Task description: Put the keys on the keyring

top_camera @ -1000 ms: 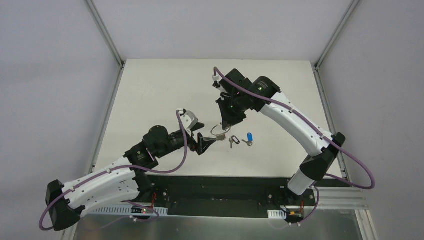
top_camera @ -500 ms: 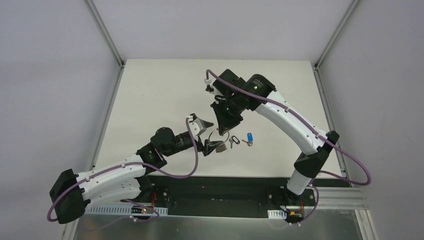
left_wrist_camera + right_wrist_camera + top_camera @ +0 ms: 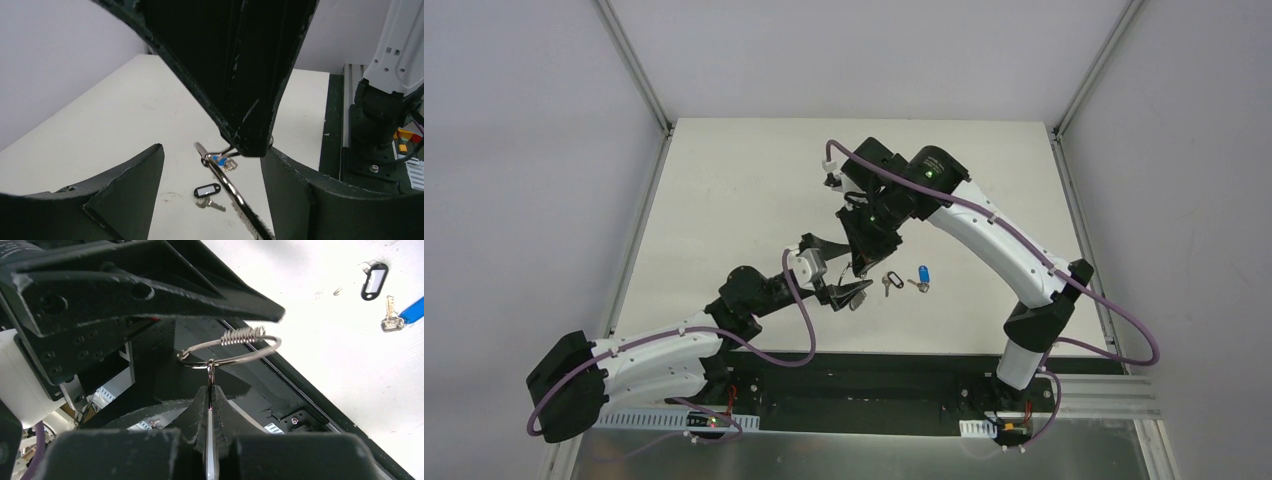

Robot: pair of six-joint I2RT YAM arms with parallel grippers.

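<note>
My right gripper [image 3: 858, 268] is shut on the small metal piece of the keyring [image 3: 230, 347] and holds the silver ring off the table. My left gripper [image 3: 852, 293] is open, its fingers [image 3: 125, 195] on either side of the ring [image 3: 227, 182], which has a coiled section; I cannot tell if they touch it. The black-headed key [image 3: 889, 283] and the blue-headed key [image 3: 921, 277] lie loose on the table just right of both grippers. They also show in the left wrist view, black [image 3: 207, 191] and blue [image 3: 220, 161], and in the right wrist view, black [image 3: 375, 280] and blue [image 3: 412, 312].
The white table [image 3: 744, 190] ends at a black front rail [image 3: 874, 370] near the arm bases. Aluminium frame posts [image 3: 634, 70] rise at the back corners. The right arm's base [image 3: 385, 100] stands to the right in the left wrist view.
My right gripper has carried the keyring left and nearer to the left arm. My left gripper has turned and shifted right, so its open fingers now straddle the ring. The keys have not moved.
</note>
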